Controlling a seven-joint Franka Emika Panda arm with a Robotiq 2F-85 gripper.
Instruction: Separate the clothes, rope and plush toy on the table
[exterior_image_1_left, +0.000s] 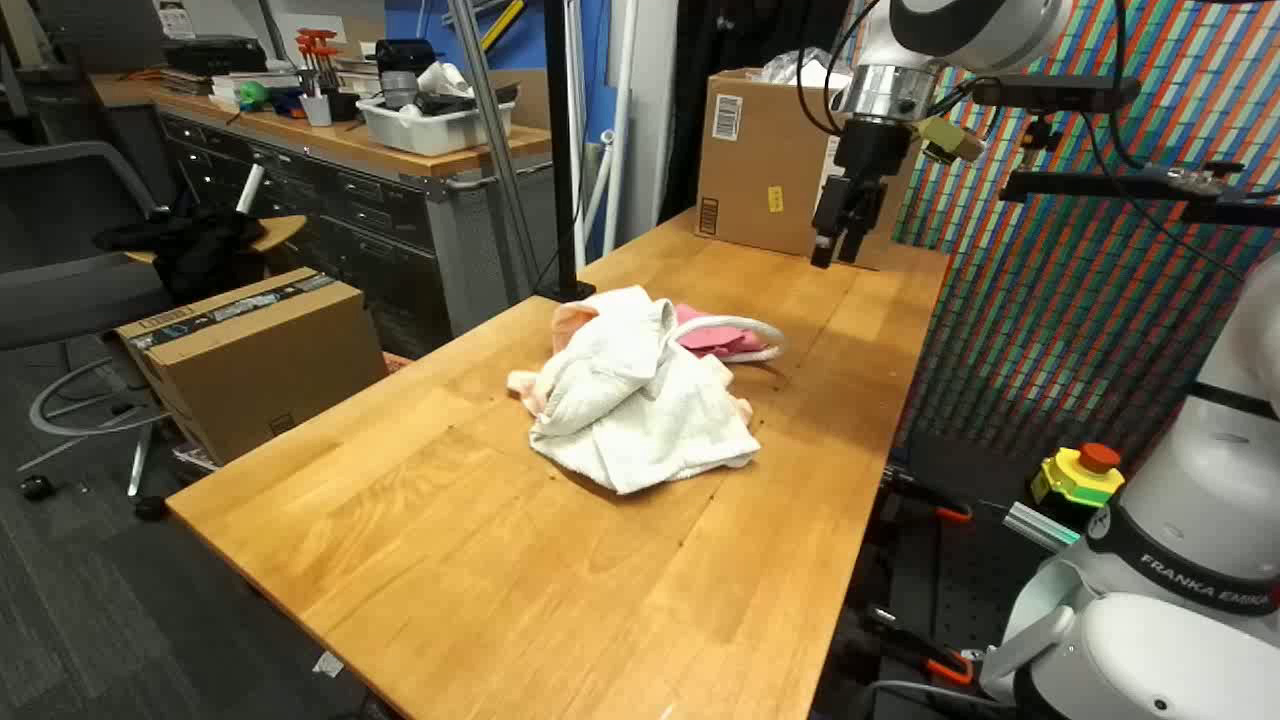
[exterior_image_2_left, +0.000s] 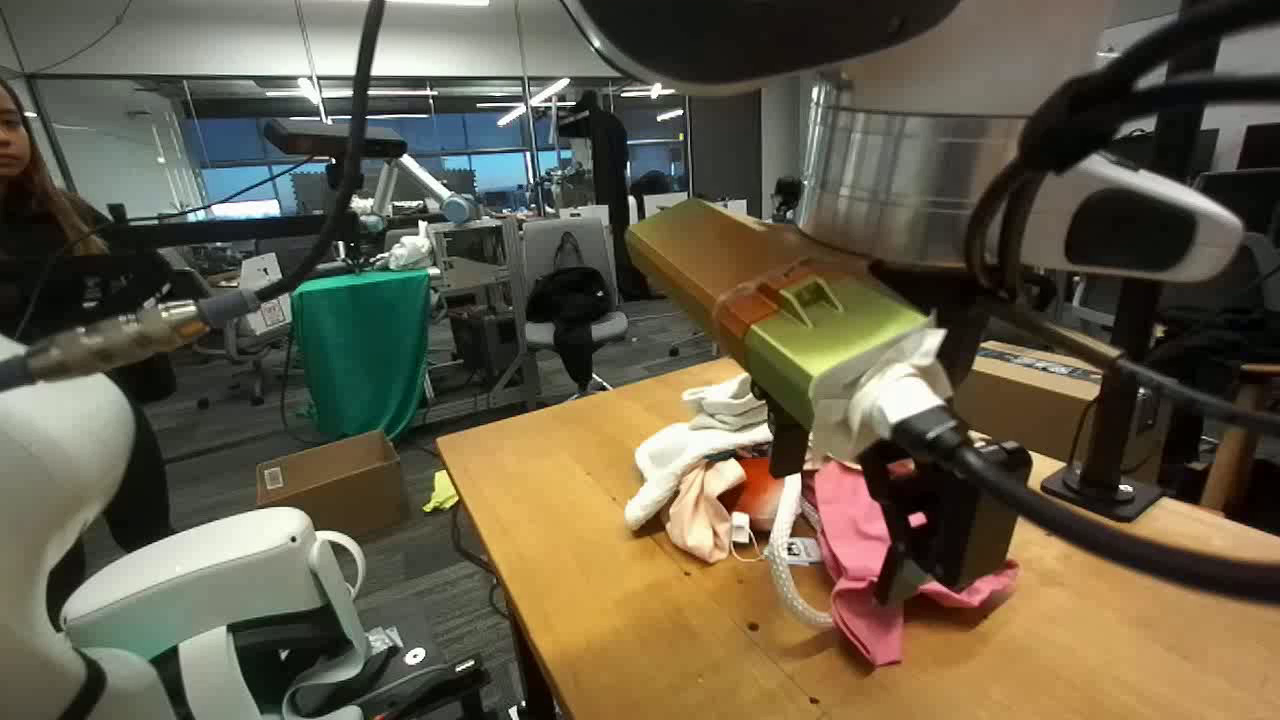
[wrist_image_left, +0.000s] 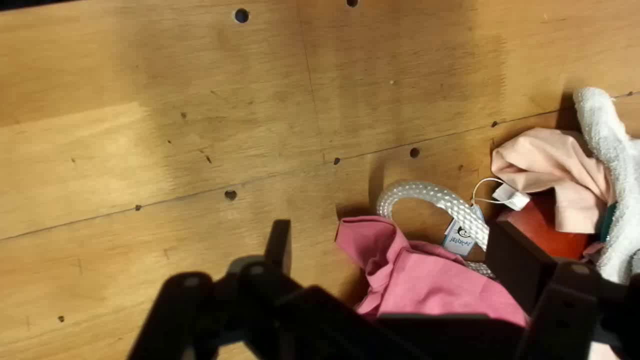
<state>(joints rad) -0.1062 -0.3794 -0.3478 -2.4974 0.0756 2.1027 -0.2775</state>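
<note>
In the wrist view, wooden table (wrist_image_left: 125, 150) stretches left of the fingers (wrist_image_left: 280, 245), and the gripper (wrist_image_left: 395, 245) gapes wide! Between the fingertips appears the pink garment (wrist_image_left: 435, 285), braided white rope (wrist_image_left: 425, 190) arching beside it. Past the right-hand finger shows the red plush toy (wrist_image_left: 542, 220), partly covered by the peach garment (wrist_image_left: 555, 160); farthest right, the white terry garment (wrist_image_left: 617, 170).

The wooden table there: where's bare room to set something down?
In an exterior view, the wooden table is bare from the white garment to the near end, and between the pink garment and large cardboard box. Mid-table is crowded: both garments, peach cloth, braided rope and red plush toy bunch together.
</note>
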